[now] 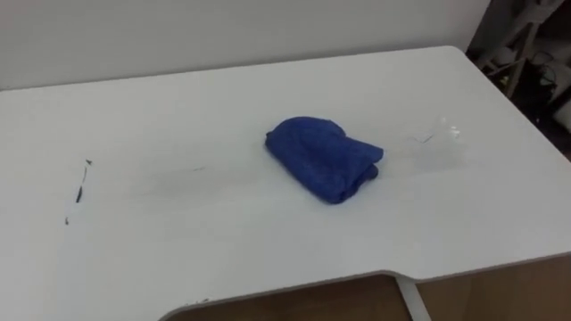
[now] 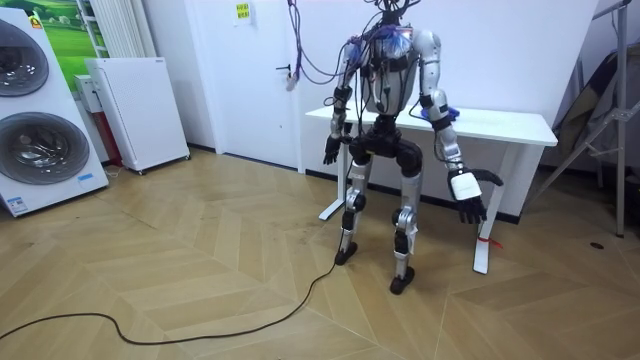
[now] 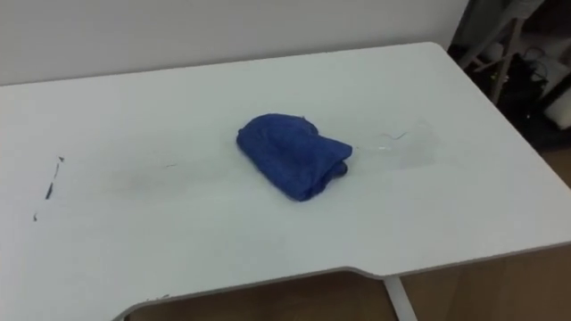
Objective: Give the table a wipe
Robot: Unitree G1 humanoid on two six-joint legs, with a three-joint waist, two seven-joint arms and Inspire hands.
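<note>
Right hand (image 2: 471, 207) hangs low at the room view's right, beside the tabletop (image 1: 223, 107), fingers loose and apart, holding nothing; left hand (image 2: 330, 152) hangs at the other side, fingers too small to read; blue cloth (image 1: 324, 159) lies bunched just right of frame centre, long axis upper left to lower right, so I judge the right arm nearer; soft nubby folds on smooth white; a wet smear (image 1: 437, 147) glistens just right of it.
</note>
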